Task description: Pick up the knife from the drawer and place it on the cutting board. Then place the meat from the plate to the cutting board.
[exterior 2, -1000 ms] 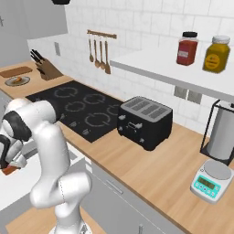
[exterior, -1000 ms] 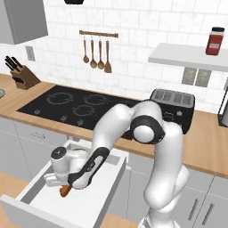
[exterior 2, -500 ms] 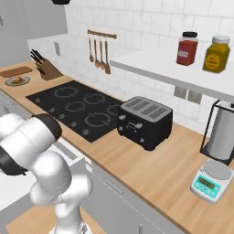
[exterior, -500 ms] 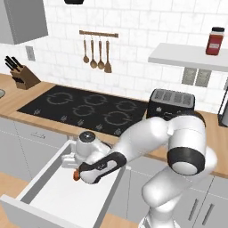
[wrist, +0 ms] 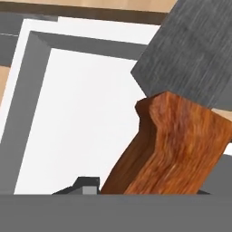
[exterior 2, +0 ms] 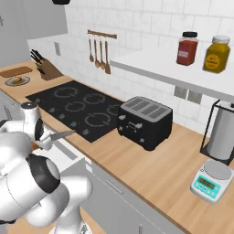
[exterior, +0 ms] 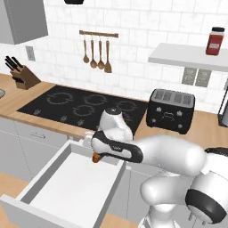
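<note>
Knife (wrist: 176,131) is up close in the hand view, with its orange-red handle low down and its grey blade above. The gripper (exterior: 95,153) is closed on the knife handle, which pokes out just under the hand at the back of the open drawer (exterior: 67,187). The drawer is white inside. In the right base view the silvery blade (exterior 2: 59,135) sticks out from the hand over the counter edge, near the black stove (exterior 2: 80,107). Far off at the end of the counter sit the cutting board (exterior 2: 16,71) and the plate (exterior 2: 17,81), with the small meat (exterior 2: 17,80) on the plate. A knife block (exterior: 24,76) stands by the wall.
</note>
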Available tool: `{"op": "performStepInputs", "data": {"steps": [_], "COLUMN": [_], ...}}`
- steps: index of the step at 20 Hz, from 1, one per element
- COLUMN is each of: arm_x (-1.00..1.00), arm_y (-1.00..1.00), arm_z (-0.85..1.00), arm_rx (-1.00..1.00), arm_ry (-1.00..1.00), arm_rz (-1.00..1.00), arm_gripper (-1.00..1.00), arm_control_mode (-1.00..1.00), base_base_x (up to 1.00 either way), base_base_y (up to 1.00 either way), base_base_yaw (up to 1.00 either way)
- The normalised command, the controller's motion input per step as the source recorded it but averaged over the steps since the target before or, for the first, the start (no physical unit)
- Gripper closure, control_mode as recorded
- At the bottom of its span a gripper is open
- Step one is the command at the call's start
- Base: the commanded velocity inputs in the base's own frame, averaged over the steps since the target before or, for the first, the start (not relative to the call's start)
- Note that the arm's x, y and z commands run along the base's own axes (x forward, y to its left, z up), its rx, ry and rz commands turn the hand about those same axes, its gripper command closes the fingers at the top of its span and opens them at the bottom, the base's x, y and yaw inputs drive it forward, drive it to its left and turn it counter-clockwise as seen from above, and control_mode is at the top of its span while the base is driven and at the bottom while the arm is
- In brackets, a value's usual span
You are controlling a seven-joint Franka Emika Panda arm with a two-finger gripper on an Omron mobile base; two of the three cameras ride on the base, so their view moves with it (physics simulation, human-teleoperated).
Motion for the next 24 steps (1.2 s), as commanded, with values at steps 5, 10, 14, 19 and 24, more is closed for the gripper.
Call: {"op": "performStepInputs", "data": {"steps": [5,10,14,19,24], "arm_x": [0.21,0.13,0.00,-0.30,-0.73], "arm_y": [-0.94,-0.83,-0.64,-0.60,-0.45], "arm_z": [0.56,0.31,0.44,0.51,0.02], "arm_rx": [-0.10,-0.19,-0.14,-0.03,-0.07], "arm_ry": [0.08,0.10,0.08,0.03,0.00], "arm_rz": [-0.16,-0.05,0.02,0.06,0.09], "arm_gripper": [1.00,1.00,1.00,1.00,1.00], "arm_control_mode": [-1.00,-1.00,-1.00,-1.00,-1.00], "base_base_x": [0.00,0.00,0.00,0.00,0.00], "base_base_y": [0.00,0.00,0.00,0.00,0.00], "base_base_yaw": [0.00,0.00,0.00,0.00,0.00]}}
